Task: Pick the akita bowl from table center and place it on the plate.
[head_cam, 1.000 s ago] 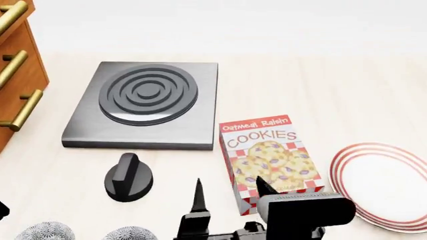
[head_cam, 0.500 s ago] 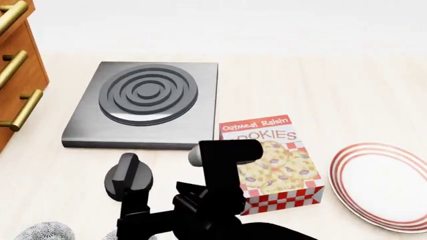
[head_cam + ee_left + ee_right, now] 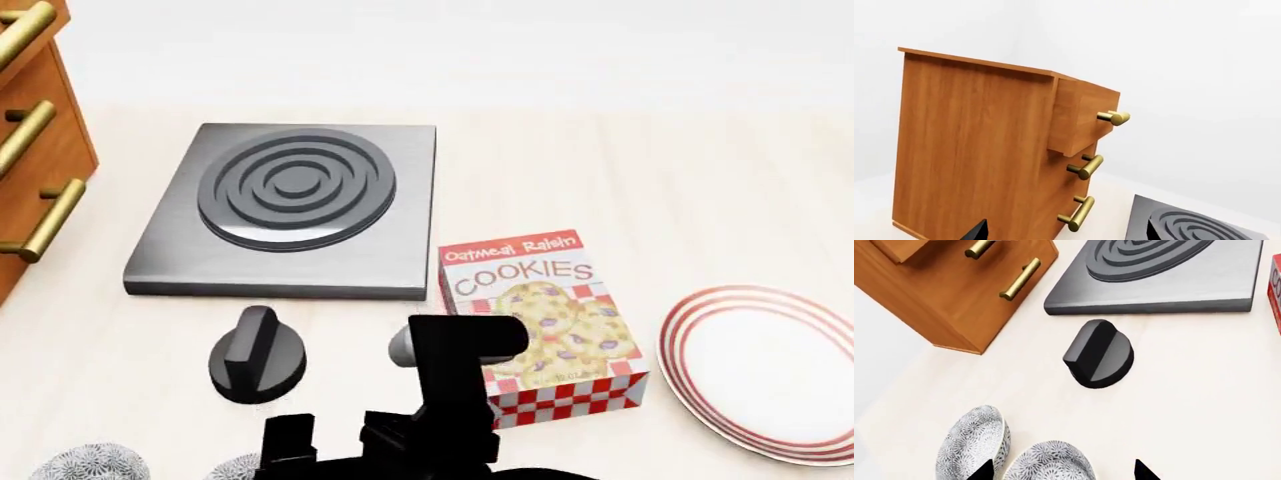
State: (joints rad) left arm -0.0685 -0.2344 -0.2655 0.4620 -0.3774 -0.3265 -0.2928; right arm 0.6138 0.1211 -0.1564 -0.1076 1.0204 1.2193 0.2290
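While the akita bowl (image 3: 1051, 462) sits untouched at the table's near edge, about 7 o'clock from the knob (image 3: 1099, 354), the right gripper (image 3: 1062, 471) hovers over it, fingers spread. Nothing is grasped; lifting and carrying to the plate (image 3: 767, 365), at 3 o'clock, remain.

Cabinet (image 3: 974, 150): warm wood with visible grain, satin finish; handles (image 3: 1085, 167) polished brass-like metal. Burner block (image 3: 287, 210): dark grey, smooth, metallic sheen with soft highlights. Knob (image 3: 1098, 353) at its 6 o'clock: matt black plastic. Cookie box (image 3: 547, 325): printed card. Akita bowl (image 3: 1051, 465): glazed, finely speckled ceramic. Plate (image 3: 767, 365): glossy white ceramic, red rings. Table (image 3: 694, 190): pale, faintly grained wood, matt.
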